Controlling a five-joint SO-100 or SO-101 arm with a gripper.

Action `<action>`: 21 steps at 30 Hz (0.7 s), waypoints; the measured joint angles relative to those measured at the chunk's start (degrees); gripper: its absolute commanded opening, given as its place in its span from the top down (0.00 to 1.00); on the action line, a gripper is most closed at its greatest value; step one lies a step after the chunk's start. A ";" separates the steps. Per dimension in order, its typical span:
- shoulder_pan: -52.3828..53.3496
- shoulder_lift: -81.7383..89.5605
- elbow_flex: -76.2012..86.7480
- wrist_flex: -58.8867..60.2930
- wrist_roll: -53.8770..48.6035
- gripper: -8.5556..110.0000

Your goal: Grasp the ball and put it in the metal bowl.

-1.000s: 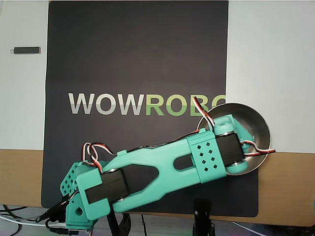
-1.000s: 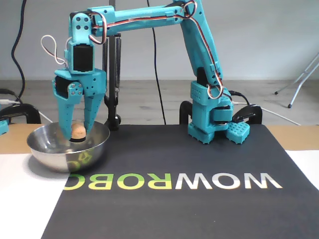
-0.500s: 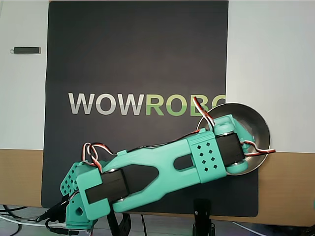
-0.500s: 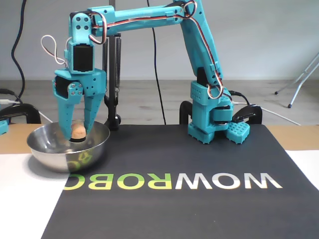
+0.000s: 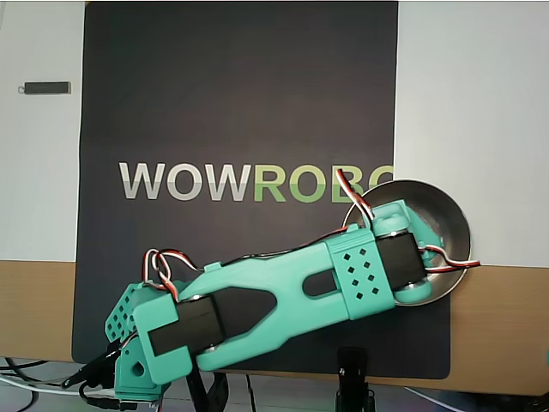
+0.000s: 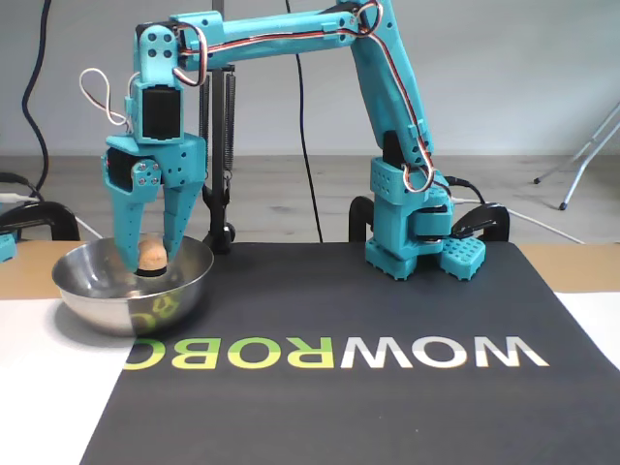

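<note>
In the fixed view the teal gripper [image 6: 147,260] hangs point-down inside the metal bowl [image 6: 97,295], its two fingers [image 6: 123,231] clasped around the ball [image 6: 151,253], which sits between the tips just above the bowl's bottom and below its rim line. The bowl stands at the left end of the black mat [image 6: 387,397], partly over the mat's edge, beside the last letters of the printed word. In the overhead view the arm [image 5: 283,296] reaches across the mat's near edge and covers much of the bowl [image 5: 450,227], hiding the ball.
</note>
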 measured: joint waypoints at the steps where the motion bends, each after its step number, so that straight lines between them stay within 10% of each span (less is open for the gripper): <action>1: 0.00 0.00 0.00 0.00 0.00 0.51; 21: 0.00 0.00 0.00 0.00 0.00 0.37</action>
